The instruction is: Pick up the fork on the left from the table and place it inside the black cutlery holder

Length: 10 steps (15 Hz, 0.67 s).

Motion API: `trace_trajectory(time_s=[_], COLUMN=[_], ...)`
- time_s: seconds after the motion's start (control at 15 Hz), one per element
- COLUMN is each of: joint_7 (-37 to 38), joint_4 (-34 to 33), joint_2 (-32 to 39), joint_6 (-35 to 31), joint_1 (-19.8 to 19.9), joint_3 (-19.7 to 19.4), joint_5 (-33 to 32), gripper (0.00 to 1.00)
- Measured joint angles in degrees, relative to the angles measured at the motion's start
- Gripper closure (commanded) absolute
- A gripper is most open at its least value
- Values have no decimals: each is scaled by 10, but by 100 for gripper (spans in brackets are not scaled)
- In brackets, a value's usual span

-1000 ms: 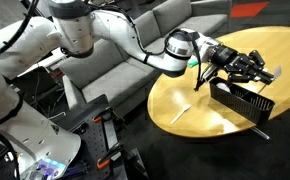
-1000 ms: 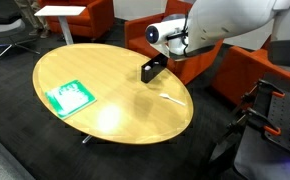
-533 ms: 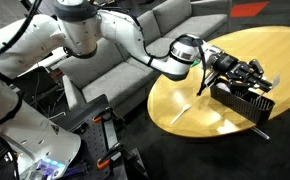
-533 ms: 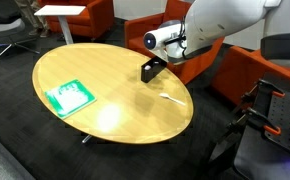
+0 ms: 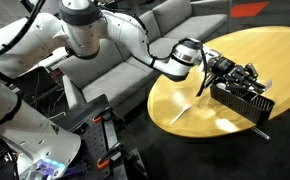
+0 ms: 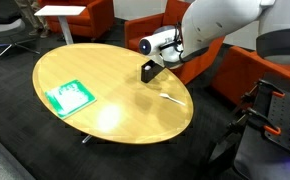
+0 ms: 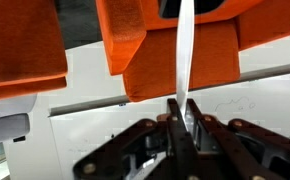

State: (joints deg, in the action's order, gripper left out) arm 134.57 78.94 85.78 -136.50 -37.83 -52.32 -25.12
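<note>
Item: fork (image 7: 184, 60). Pinched at one end in my gripper (image 7: 180, 108), shaft projecting outward, ready for drop-in.
Location: apparently above black cutlery holder (image 5: 243, 97), off table (image 6: 105, 90).
Spare utensil (image 6: 170, 98): lying on table.

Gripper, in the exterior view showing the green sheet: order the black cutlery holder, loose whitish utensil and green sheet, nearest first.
1. black cutlery holder, right beneath the gripper.
2. whitish utensil, on the table, nearer the camera.
3. green sheet, opposite side of the table.
</note>
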Motion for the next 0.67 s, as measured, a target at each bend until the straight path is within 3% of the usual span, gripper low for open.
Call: trace_trajectory(time_s=[0.47, 0.53, 0.67], joint_7=[20, 20, 20], joint_4=[-51, -59, -72], joint_2=[0, 0, 0], joint_6=[45, 51, 61], joint_1=[32, 37, 47], joint_3=[48, 55, 68], joint_5=[-45, -52, -61], gripper=[97, 74, 55])
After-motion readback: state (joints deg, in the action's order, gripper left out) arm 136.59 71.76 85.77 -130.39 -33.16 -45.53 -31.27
